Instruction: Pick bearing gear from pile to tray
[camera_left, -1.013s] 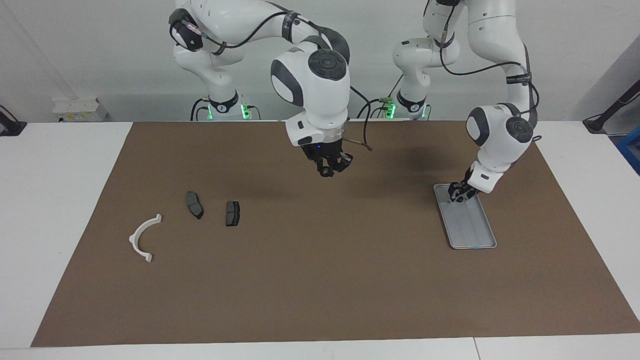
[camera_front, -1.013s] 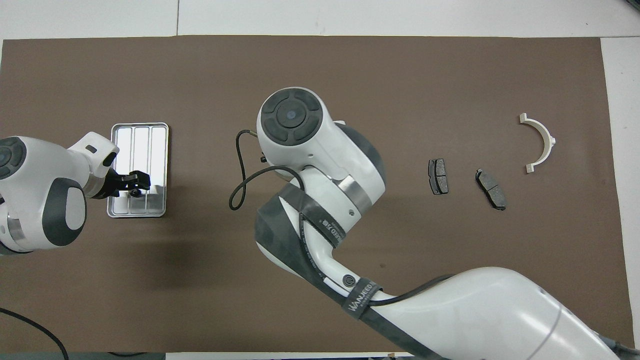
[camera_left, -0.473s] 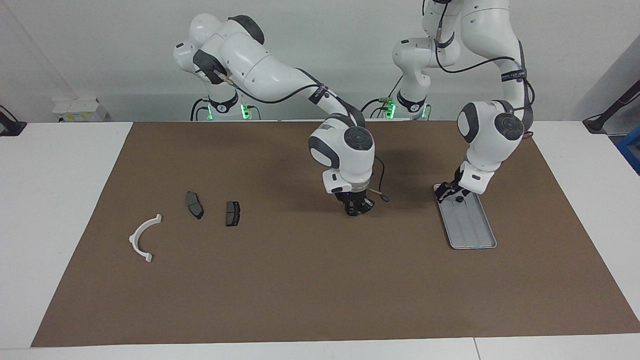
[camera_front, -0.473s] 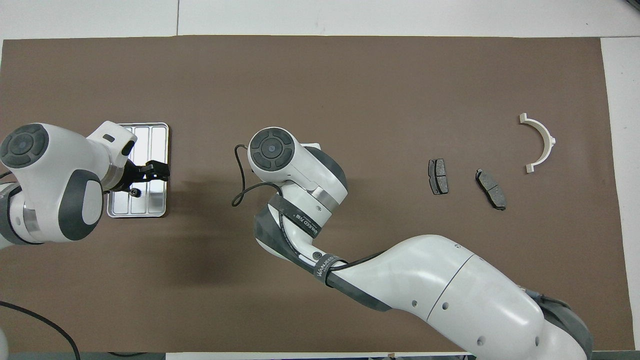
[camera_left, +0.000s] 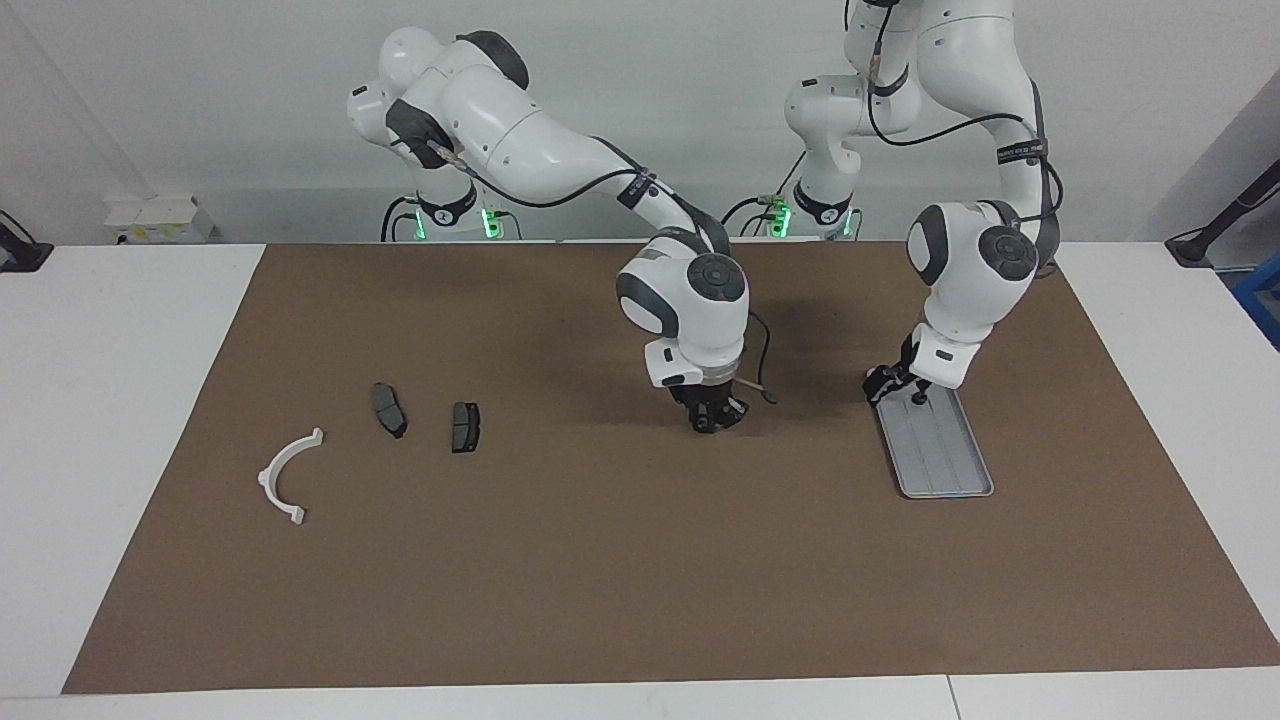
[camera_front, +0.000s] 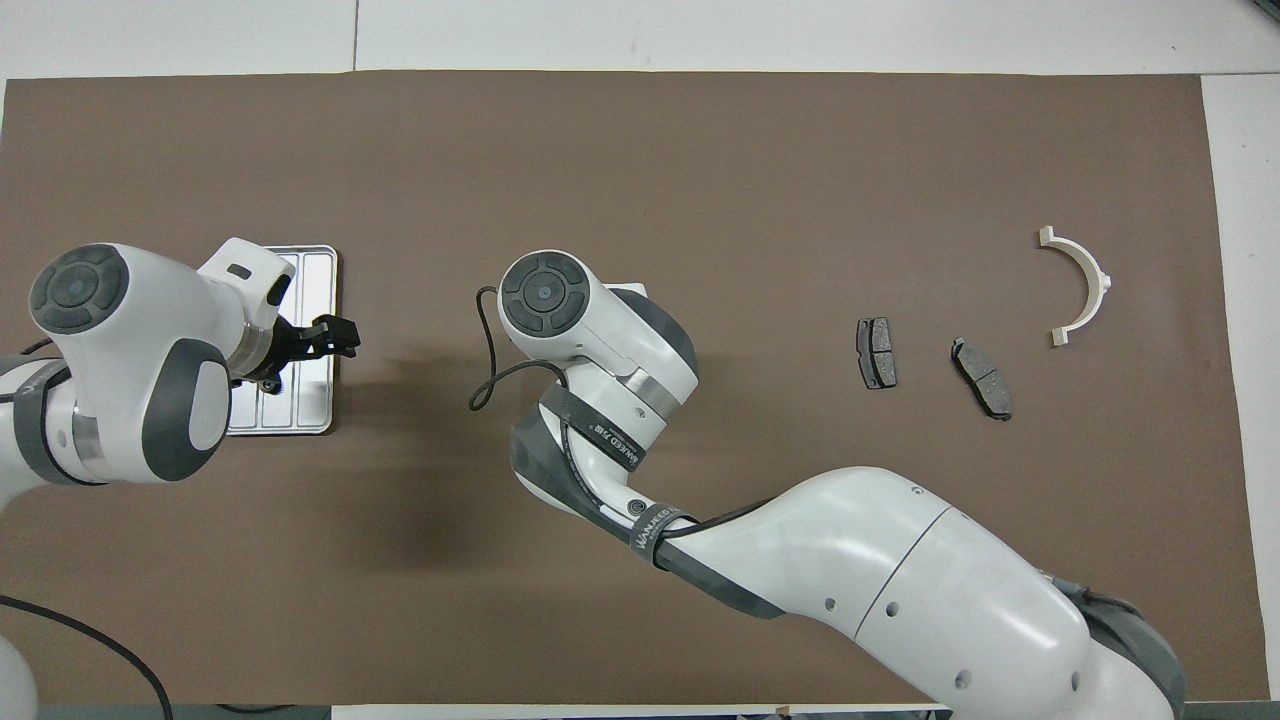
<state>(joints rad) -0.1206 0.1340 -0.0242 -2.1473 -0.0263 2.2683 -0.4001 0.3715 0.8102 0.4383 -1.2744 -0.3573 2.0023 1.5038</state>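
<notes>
1. Down at the left arm's end of the brown mat, the left gripper hangs low over the corner of the tray nearest the robots, its tips just above or at the rim; I cannot tell whether they touch it.
2. Its fingers are spread apart and hold nothing; seen from overhead the left gripper juts out past the tray's long edge toward the middle of the mat.
3. A small dark part lies in the tray at its end nearest the robots, just beside the left gripper and free of it; it is too small to make out its shape.
4. Lying lengthwise on the mat, the tray shows its rim and ridges; from overhead the left arm's wrist covers much of it.
5. Near the middle of the mat, the right gripper points straight down and sits very low, at or almost on the surface.
6. Whether its fingers are spread or pressed together I cannot tell, and nothing can be seen between them; from overhead its wrist hides it entirely.
7. Toward the right arm's end of the table, the loose parts lie well apart from both grippers: two dark grey pads side by side, and a white half-ring bracket farther from the robots than them.
</notes>
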